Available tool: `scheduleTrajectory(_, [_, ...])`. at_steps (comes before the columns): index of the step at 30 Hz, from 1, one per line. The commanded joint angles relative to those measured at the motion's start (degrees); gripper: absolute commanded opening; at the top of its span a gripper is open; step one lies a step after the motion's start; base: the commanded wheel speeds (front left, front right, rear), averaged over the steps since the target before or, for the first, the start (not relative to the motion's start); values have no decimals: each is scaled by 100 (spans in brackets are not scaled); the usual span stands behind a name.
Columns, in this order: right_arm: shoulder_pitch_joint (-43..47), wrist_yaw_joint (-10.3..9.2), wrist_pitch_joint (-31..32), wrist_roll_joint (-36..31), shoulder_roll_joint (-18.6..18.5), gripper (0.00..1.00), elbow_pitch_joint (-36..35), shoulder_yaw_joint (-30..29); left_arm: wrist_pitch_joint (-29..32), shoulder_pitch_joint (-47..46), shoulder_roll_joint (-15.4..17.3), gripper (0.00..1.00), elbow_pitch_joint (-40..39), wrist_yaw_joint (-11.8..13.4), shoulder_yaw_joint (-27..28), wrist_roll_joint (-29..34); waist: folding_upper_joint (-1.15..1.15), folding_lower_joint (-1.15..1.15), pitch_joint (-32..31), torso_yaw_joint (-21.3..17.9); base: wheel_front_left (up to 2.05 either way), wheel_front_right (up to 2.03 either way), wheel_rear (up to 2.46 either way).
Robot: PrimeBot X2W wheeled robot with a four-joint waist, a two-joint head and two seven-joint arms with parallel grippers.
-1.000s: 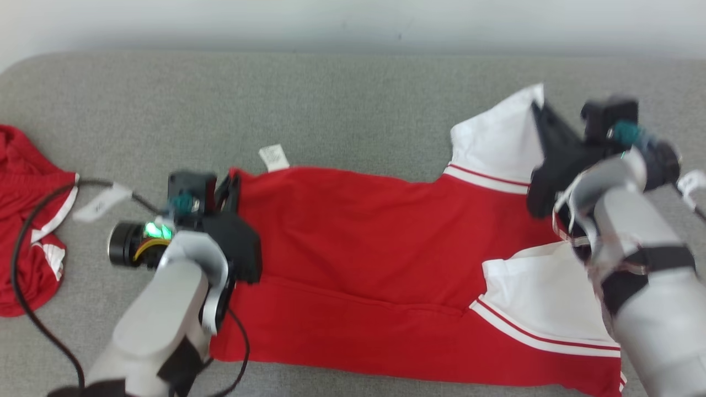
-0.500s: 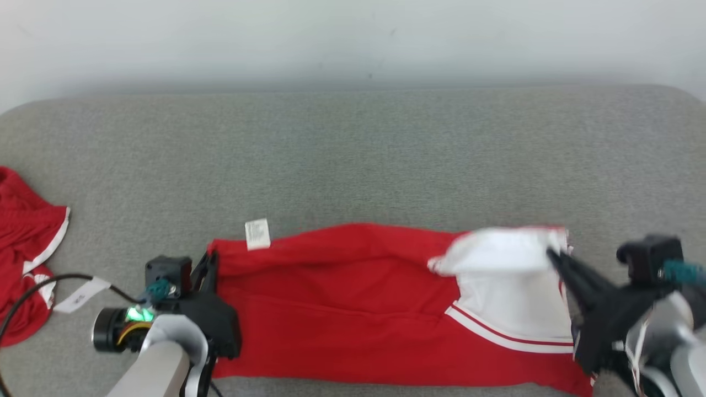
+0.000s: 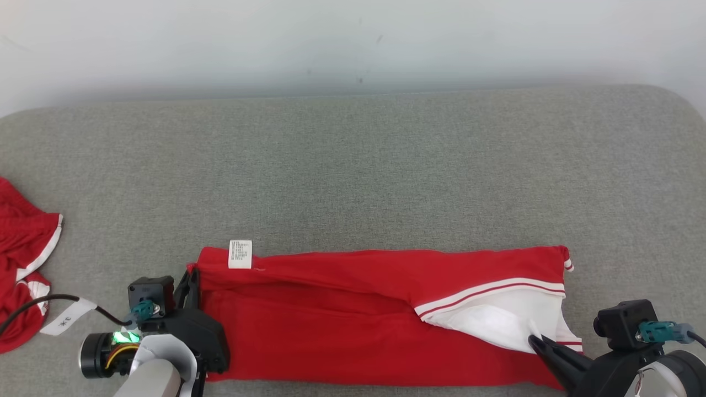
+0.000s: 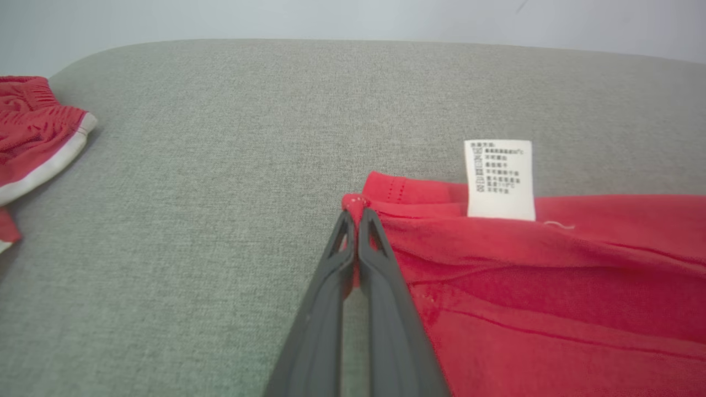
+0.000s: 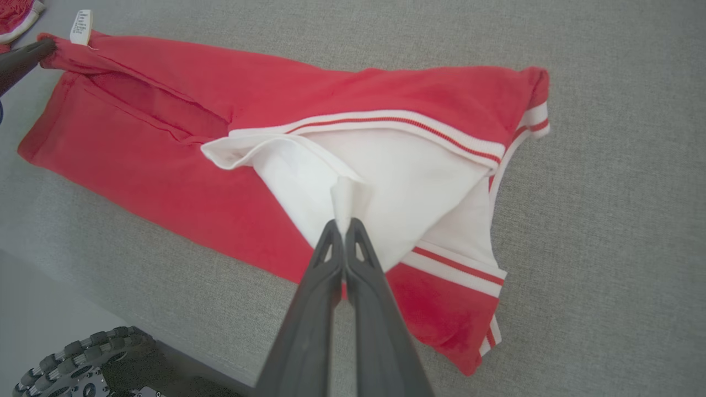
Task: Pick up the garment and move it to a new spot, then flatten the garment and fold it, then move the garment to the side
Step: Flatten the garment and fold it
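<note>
The garment (image 3: 342,314) is red with white, red-striped panels and lies folded lengthwise along the near edge of the grey cushioned surface. A white care label (image 3: 240,254) sticks up at its left end. My left gripper (image 3: 190,275) is shut on the garment's red left corner (image 4: 356,203). My right gripper (image 3: 534,341) is shut on a fold of the white panel (image 5: 345,193) at the right end, which is lifted a little. The left gripper's tip (image 5: 33,52) also shows in the right wrist view.
A second red and white garment (image 3: 22,270) lies bunched at the far left edge. The grey surface (image 3: 353,165) stretches wide behind the garment up to a pale wall. The robot's wheeled base (image 5: 71,364) shows below the surface's near edge.
The head camera has tilted, shifting the whole picture. Both grippers have drawn the garment's far edge toward the near edge, folding it into a narrower strip; the right white panel came down.
</note>
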Motion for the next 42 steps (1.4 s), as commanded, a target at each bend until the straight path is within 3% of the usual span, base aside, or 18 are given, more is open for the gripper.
scheduleTrajectory(1, [45, 5, 10, -1, 37, 0, -30, -20, -21, 75, -2, 12, 30, 19, 20, -18, 0, 0, -8, 14, 0, 0, 0])
scheduleTrajectory(2, [84, 5, 69, -1, 49, 0, -48, -18, -26, 95, -17, 60, 40, 19, 23, -30, 0, 0, -16, 25, 0, 0, 0])
scheduleTrajectory(3, [132, 5, 113, -2, 78, 0, -29, -24, -17, 126, -46, 100, 61, 34, 29, -66, 0, 0, -24, 39, 0, 0, 0])
scheduleTrajectory(5, [185, 5, 228, -33, 74, 4, 14, 5, -29, 169, -86, 100, 72, 43, 23, -79, 0, 0, -45, 72, 0, 0, 0])
scheduleTrajectory(6, [208, 5, 280, -35, 77, 29, 23, 14, -38, 195, -87, 100, 78, 50, 27, -92, 0, 0, -57, 85, 0, 0, 0])
scheduleTrajectory(7, [227, 5, 335, -39, 109, 100, 43, -5, -45, 211, -92, 100, 78, 78, 50, -129, 0, 0, -72, 95, 0, 0, 0])
scheduleTrajectory(13, [499, 5, 569, 25, 216, 100, -36, -110, -290, 650, -10, 100, -145, 186, 213, -235, 0, 0, -240, 154, 0, 0, 0])
scheduleTrajectory(17, [613, 5, 331, -41, 430, 100, -202, -508, -496, 1132, 57, 100, -956, 51, 496, -181, 0, 0, -401, 203, 0, 0, 0])
scheduleTrajectory(23, [675, 5, 149, -443, 1039, 100, 30, -1221, -495, 2187, -170, 100, -3006, -494, 1372, 301, 0, 0, -613, 292, 0, 0, 0])
scheduleTrajectory(28, [344, 5, 398, -918, 1566, 100, 558, -1699, -497, 2796, -479, 100, -4008, -947, 1773, 650, 0, 0, -739, 386, 0, 0, 0])
scheduleTrajectory(31, [64, 5, 529, -1139, 1752, 100, 935, -1845, -497, 2934, -513, 100, -4219, -1147, 1769, 844, 0, 0, -794, 478, 0, 0, 0])
scheduleTrajectory(42, [-770, 5, 560, -2351, 1999, 100, 2391, -2335, -497, 2882, -620, 100, -4171, -1267, 1630, 984, 0, 0, -802, 913, 0, 0, 0])
